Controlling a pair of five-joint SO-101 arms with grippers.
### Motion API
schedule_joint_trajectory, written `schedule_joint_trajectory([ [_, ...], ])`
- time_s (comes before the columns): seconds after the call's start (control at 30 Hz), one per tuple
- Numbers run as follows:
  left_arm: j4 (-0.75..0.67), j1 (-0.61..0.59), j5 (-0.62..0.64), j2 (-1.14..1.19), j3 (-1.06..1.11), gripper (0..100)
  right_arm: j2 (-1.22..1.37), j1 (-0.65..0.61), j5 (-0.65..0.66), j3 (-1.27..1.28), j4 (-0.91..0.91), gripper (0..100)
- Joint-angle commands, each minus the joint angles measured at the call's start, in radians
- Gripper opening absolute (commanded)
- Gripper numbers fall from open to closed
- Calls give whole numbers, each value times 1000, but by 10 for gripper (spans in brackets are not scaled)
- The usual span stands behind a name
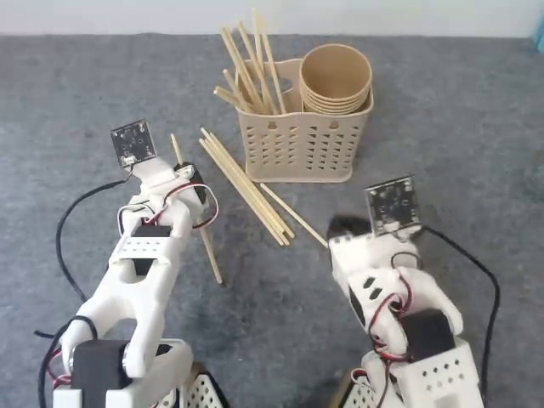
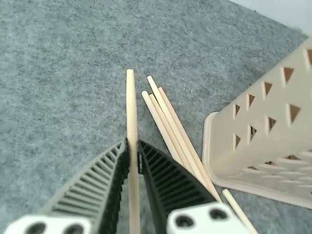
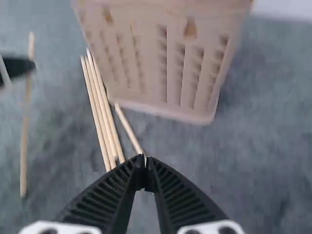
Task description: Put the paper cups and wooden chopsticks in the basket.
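chopstick step in hand: your left gripper (image 2: 131, 144) pinching 1 chopstick (image 2: 130, 97), right gripper (image 3: 145, 161) pressed together, looks empty. next up: lift, tip it over basket (image 2: 263, 122). loose chopsticks (image 1: 246, 194) left on table.

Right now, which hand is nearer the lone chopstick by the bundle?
Right. Right hand is at the end of the lone chopstick; left hand is beyond the bundle, gripping another chopstick.
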Motion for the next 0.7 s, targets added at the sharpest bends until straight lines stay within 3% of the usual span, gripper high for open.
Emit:
schedule_joint_trajectory([
  [0.0, -29, -26, -9, -12, -33, 15, 71, 5, 14, 43, 96, 9],
  [0.2, -25, -32, -9, -21, -51, 15, 372, 8, 89, 74, 13, 9],
  [0.33, 9, -71, -8, -118, -74, 15, 636, 10, 132, 74, -137, 9],
  [0.5, 249, -64, -2, -338, -189, 15, 831, 33, 149, -32, -128, 9],
  [0.67, 411, 38, -2, -509, -449, 15, 862, 28, 150, -49, -105, 9],
])
